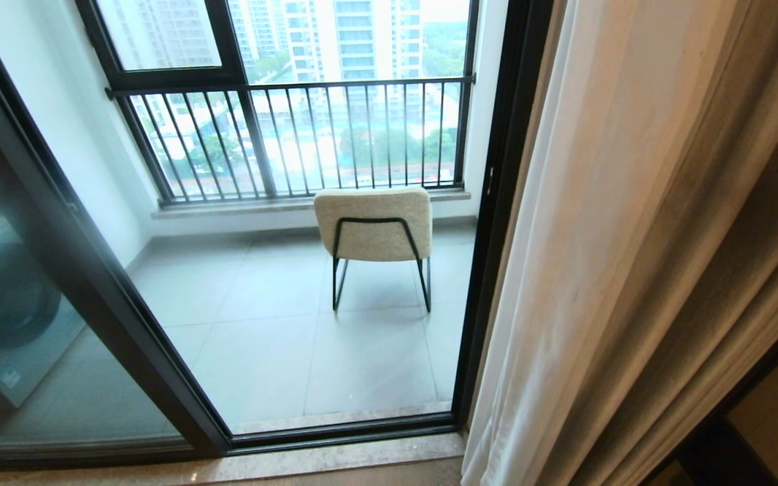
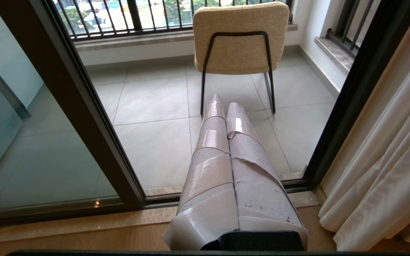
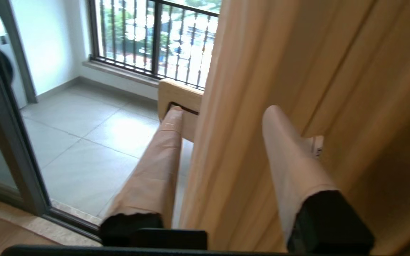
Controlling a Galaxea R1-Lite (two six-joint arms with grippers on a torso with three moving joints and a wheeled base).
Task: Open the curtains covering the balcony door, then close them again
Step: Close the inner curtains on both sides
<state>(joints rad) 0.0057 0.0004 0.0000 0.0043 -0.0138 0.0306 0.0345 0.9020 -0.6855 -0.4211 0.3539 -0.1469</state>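
The curtains [image 1: 564,283] hang bunched in long pale folds at the right of the doorway. The balcony door [image 1: 92,270] shows dark frames and a glass panel at the left, with the middle uncovered. No gripper shows in the head view. My right gripper [image 3: 223,110] is open, its taped fingers [image 3: 155,167] standing in front of the curtains' [image 3: 233,149] leading folds, with no fabric between them. My left gripper [image 2: 225,104] is shut and empty, pointing out through the doorway toward the chair, with the curtains [image 2: 386,160] to one side of it.
A cream chair [image 1: 373,226] on thin black legs stands on the tiled balcony floor beyond the doorway. Black-barred railing windows [image 1: 294,135] close the far side. A washing machine [image 1: 4,304] shows behind the left glass. A stone sill [image 1: 335,459] runs along the threshold.
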